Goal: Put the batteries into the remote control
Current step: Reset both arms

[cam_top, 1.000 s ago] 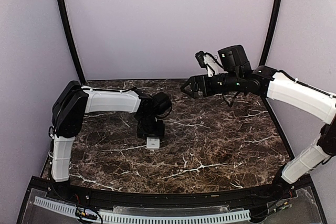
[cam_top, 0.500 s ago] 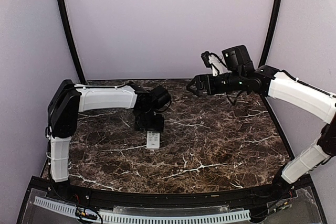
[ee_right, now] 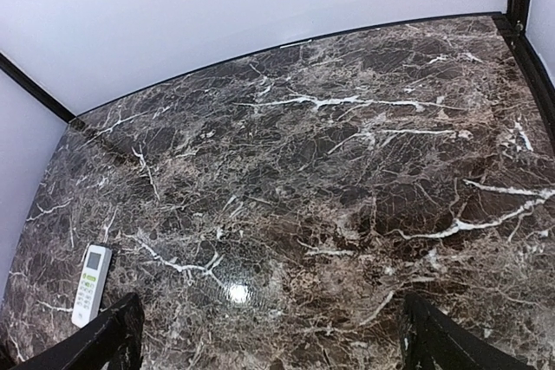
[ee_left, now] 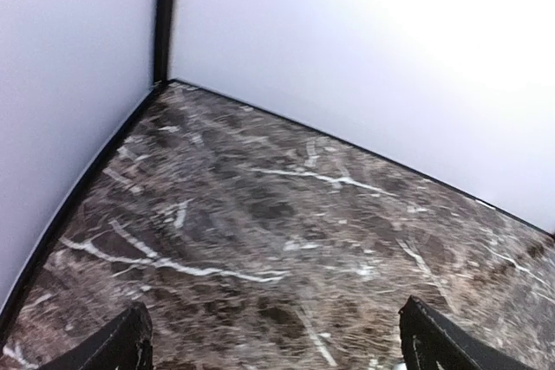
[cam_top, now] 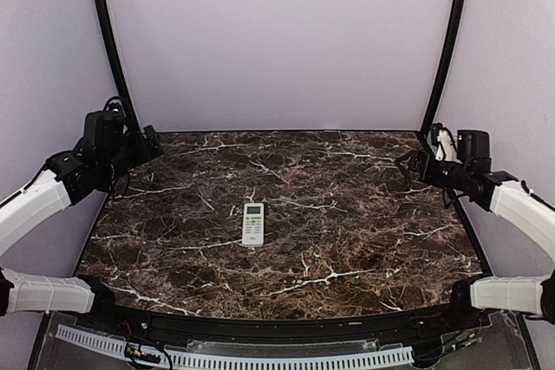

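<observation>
Top external shows the remote [cam_top: 252,223] lying face up in the middle of the table [cam_top: 364,240], well apart from both grippers. No batteries are visible (presumably inside, though its back is hidden), so loading looks done. Left gripper [cam_top: 153,142] and right gripper [cam_top: 404,164] hang at the side edges, fingers [ee_left: 121,348] spread wide, holding nothing. Any next move would only be a check, and nothing blocks a reach.

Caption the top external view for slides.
Remote control face up at centre; left gripper and right gripper open at opposite sides.
</observation>
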`<state>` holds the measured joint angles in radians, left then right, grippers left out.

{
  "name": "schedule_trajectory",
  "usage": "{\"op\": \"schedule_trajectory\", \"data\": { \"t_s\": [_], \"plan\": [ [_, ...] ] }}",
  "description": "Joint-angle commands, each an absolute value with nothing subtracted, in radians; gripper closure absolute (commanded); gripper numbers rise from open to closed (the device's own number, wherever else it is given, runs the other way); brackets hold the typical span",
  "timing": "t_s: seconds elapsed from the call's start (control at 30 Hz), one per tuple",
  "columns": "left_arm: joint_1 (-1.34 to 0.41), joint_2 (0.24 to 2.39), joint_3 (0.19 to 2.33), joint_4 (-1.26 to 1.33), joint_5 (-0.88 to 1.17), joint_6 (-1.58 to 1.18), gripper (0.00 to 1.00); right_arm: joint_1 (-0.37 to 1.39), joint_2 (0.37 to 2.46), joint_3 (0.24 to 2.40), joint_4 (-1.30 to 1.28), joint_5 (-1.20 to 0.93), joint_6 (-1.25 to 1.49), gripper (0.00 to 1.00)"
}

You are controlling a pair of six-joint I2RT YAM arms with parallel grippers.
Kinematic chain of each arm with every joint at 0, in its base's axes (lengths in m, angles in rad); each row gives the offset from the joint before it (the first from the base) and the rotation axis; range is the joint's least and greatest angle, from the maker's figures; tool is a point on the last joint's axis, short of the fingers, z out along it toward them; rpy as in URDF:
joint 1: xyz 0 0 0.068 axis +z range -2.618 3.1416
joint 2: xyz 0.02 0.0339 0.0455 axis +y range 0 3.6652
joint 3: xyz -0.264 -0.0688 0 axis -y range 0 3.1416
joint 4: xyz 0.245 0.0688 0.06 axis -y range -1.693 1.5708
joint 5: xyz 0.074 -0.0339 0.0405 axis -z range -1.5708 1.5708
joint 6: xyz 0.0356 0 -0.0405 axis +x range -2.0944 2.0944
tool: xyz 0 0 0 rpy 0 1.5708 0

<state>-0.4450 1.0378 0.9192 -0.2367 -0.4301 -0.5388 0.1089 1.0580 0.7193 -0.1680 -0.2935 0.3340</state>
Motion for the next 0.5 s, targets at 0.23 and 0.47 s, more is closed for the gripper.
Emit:
{"op": "schedule_trajectory", "data": {
  "t_s": [0.23,0.47],
  "plan": [
    [-0.221,0.958,0.585,-0.187,-0.576,-0.648,0.01,0.093,0.661,0.391,0.033,-0.108,0.334,0.02],
    [-0.222,0.924,0.542,-0.114,-0.571,-0.604,0.01,0.092,0.529,0.344,0.014,-0.076,0.327,0.01]
  ]
}}
